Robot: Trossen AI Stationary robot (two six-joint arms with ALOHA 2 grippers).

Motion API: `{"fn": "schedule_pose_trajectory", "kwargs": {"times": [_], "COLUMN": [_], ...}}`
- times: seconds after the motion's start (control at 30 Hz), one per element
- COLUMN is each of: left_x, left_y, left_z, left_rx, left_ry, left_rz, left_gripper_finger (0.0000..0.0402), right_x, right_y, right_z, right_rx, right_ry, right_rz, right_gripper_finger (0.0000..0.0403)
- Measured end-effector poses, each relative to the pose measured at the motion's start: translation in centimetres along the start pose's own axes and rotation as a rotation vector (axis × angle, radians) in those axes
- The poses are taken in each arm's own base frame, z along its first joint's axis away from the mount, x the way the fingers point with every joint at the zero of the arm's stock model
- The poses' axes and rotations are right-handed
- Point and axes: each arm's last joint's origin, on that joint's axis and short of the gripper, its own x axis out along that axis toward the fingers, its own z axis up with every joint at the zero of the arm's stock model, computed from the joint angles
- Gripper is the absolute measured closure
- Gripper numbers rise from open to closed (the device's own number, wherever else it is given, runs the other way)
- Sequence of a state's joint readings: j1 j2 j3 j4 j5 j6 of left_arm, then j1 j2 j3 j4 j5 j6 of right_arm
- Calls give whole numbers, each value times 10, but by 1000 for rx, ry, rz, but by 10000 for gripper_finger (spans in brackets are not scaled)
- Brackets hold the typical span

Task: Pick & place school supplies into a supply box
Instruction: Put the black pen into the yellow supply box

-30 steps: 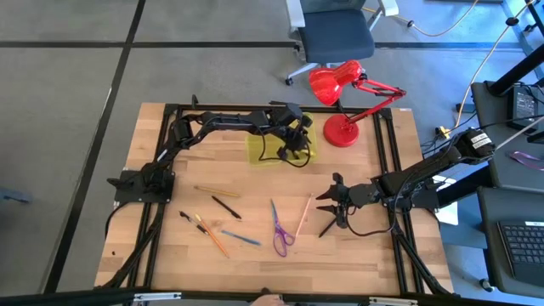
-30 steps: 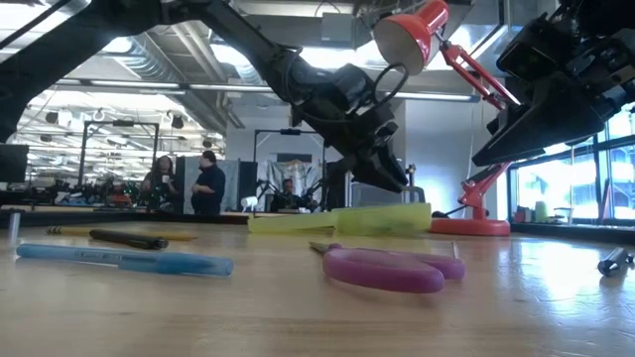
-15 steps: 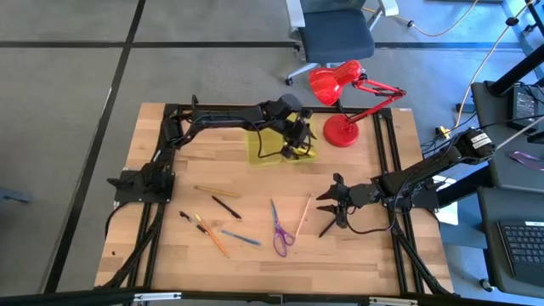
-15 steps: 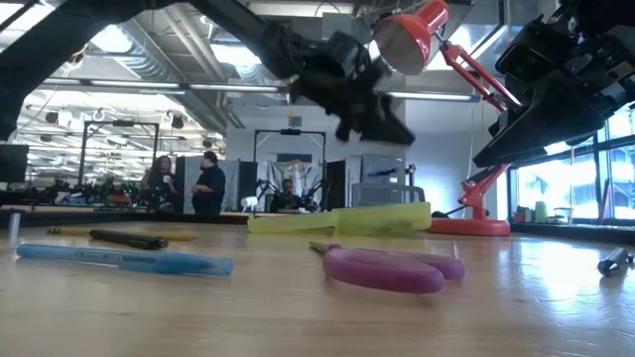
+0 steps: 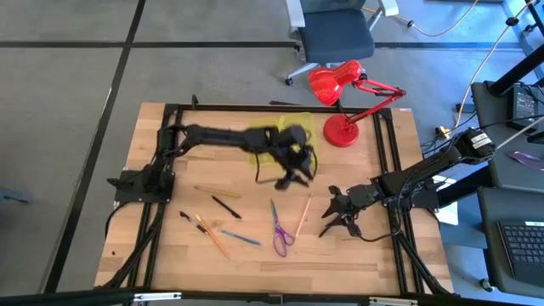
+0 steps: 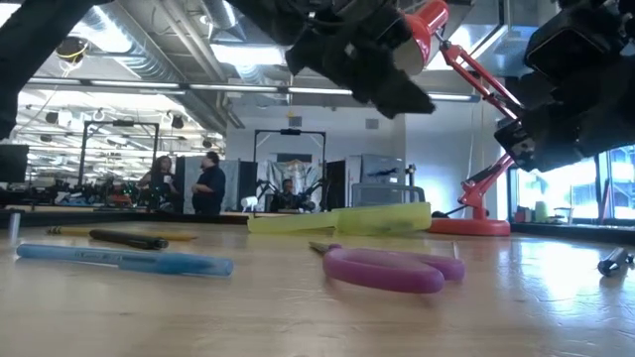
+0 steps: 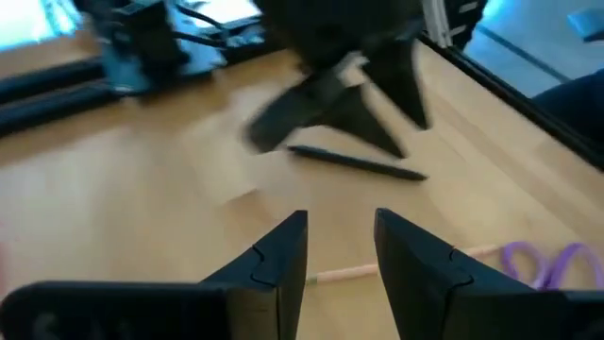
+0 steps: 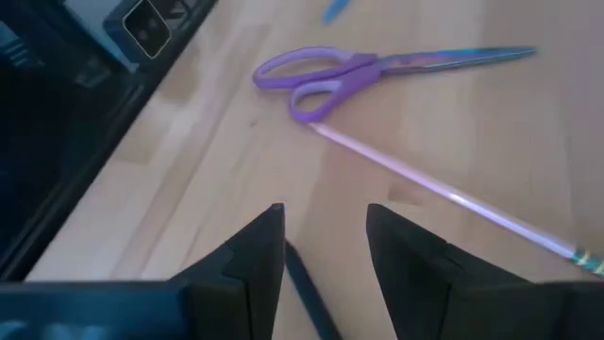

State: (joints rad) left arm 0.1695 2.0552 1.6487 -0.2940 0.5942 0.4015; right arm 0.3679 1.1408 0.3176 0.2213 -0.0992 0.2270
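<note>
Left tool [image 5: 291,176] swung off the translucent yellow-green plastic supply box [image 5: 255,146] toward desk centre, fingers apart, empty. Right tool [image 5: 340,219] likewise apart. Purple-handled scissors [image 5: 280,231], pink pencil [image 5: 303,215] and, apparently, most pens remain unboxed.

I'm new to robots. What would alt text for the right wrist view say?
Two dark fingers of the right gripper stand apart and empty over a wooden table. Ahead lie purple scissors, with a pale pink pencil running from beside their handles; a thin dark pen shows between the fingers.
</note>
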Motion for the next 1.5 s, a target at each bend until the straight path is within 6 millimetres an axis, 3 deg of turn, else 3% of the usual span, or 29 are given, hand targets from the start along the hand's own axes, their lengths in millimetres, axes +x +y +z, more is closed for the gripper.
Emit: {"fn": "schedule_pose_trajectory", "kwargs": {"times": [0.13,0.27,0.37,0.53,0.7,0.93,1.07,1.17,1.33,1.5], "left_x": [27,38,37,19,5,5,3,-10,-51,-82], "left_y": [-32,-55,-75,-111,-150,-187,-199,-204,-210,-219], "left_z": [1,5,1,-10,-27,-46,-56,-61,-68,-84], "left_rx": [-42,-76,-109,-143,-179,-196,-210,-230,-281,-255], "left_ry": [48,-45,-100,-224,-304,-362,-380,-401,-479,-503], "left_rz": [80,87,111,315,498,608,723,730,667,671], "left_gripper_finger": [283,286,283,282,285,282,285,285,282,285], "right_x": [0,0,-1,-3,-3,-3,-3,-3,-3,-3], "right_y": [1,6,10,14,14,14,14,14,13,9], "right_z": [-6,-13,-20,-31,-31,-30,-30,-30,-31,-29], "right_rx": [30,12,-7,-67,-161,-227,-210,-181,-184,-134], "right_ry": [60,127,188,296,292,283,284,285,285,245], "right_rz": [-7,5,16,20,32,44,41,37,20,-162], "right_gripper_finger": [247,247,247,247,247,247,247,247,247,247]}}
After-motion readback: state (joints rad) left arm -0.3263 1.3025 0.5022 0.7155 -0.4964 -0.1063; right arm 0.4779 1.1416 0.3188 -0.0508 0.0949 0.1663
